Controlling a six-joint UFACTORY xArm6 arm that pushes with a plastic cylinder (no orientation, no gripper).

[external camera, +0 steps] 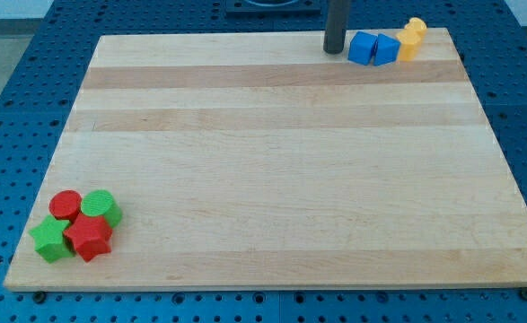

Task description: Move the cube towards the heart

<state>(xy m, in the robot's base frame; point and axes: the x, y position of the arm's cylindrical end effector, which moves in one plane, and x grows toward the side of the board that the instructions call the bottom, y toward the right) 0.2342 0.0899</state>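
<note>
Taking the wooden board (272, 170) as the landmark, the nearest things sit in its corner at the view's bottom left: a green star (50, 240) closest to the edge, a red star (88, 236) touching it on the view's right, and just behind them a red cylinder (65, 205) and a green cylinder (101, 207), all four bunched tight together. From there the whole middle of the board runs bare up to the far edge, so nothing lies between that huddle and the group at the view's top right. There a blue cube (363, 48) stands just inside the board's far edge, one corner turned toward the camera, so no long axis can be read from it. Pressed against it on the view's right is a second blue block (386, 48), wedge-like, its true shape hard to make out. Right of that is a yellow block, and behind it, nearest the board's top right corner, is another yellow block (410, 39), partly hidden by the first yellow one; whether it is the heart I cannot tell. The rod comes down from the view's top, cut off above, and my tip (335, 50) rests just beside the cube on the view's left, too close to say whether they touch. There are no jaws on it and it holds nothing.
</note>
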